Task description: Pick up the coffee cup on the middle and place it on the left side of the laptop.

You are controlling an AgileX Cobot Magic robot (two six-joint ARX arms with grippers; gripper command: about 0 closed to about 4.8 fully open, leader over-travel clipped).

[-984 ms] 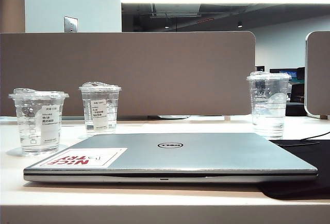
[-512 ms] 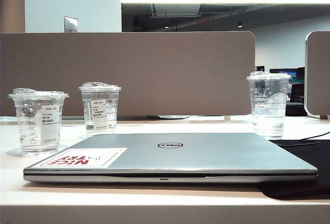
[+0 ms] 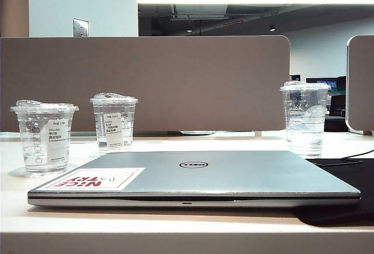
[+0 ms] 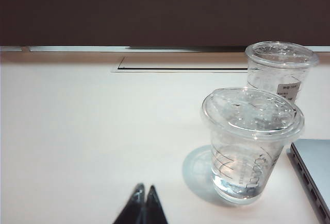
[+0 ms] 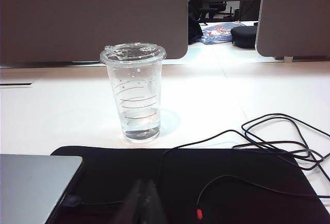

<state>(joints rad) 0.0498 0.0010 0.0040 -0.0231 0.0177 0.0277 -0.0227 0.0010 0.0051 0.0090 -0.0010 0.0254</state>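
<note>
Since the coffee cup point(image 3: 114, 122) behind the laptop point(image 3: 193, 178) is thin, slick plastic holding some water, pinch mid-wall gently. Left gripper point(image 4: 143, 195) and right gripper point(image 5: 144, 190) both clenched, empty, well short.

Low frontal exterior; near, forward-facing wrists.

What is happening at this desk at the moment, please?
Nothing is being handled yet. The left gripper and the right gripper are both shut and empty, low over the table. The coffee cup stands behind the closed laptop, between another labelled cup on the left and a taller cup on the right. It is not yet picked up.
</note>
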